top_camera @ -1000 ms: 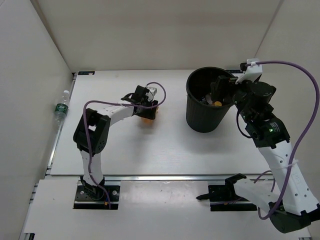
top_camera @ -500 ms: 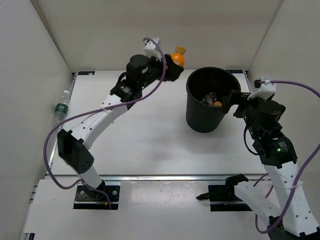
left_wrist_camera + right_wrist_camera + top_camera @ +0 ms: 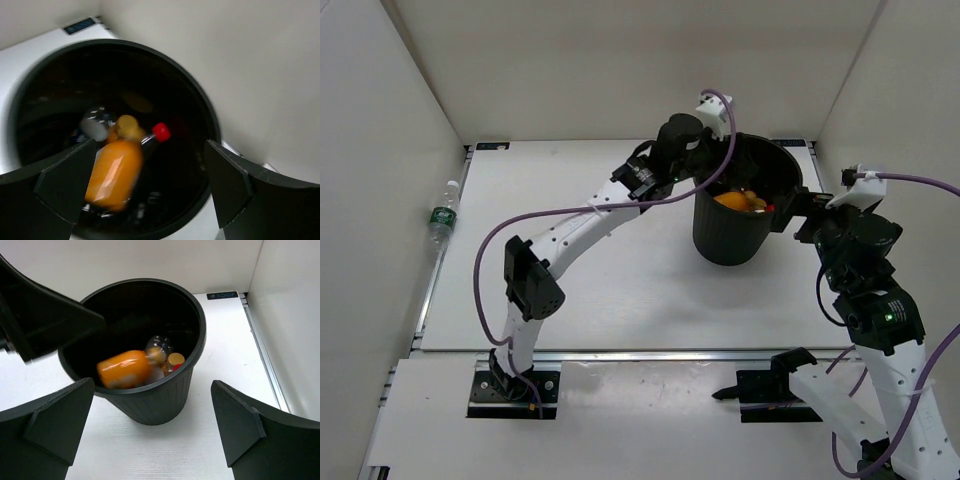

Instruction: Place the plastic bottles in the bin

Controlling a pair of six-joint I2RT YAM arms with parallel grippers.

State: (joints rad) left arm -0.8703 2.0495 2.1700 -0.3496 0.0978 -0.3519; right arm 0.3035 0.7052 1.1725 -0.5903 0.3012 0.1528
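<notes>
Above the black bin (image 3: 745, 238), the left gripper (image 3: 147, 182) hangs wide open, the orange bottle (image 3: 114, 174) blurred inside; the right gripper (image 3: 150, 426), equally wide, hovers just beside; a green-labelled bottle (image 3: 442, 213) lies well apart at left

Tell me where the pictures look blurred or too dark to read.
Left wrist: the short orange plastic bottle is motion-smeared, the round black plastic bin murky inside. Right wrist: the same bottle is smeared. Top external: evenly lit, no glare.
</notes>
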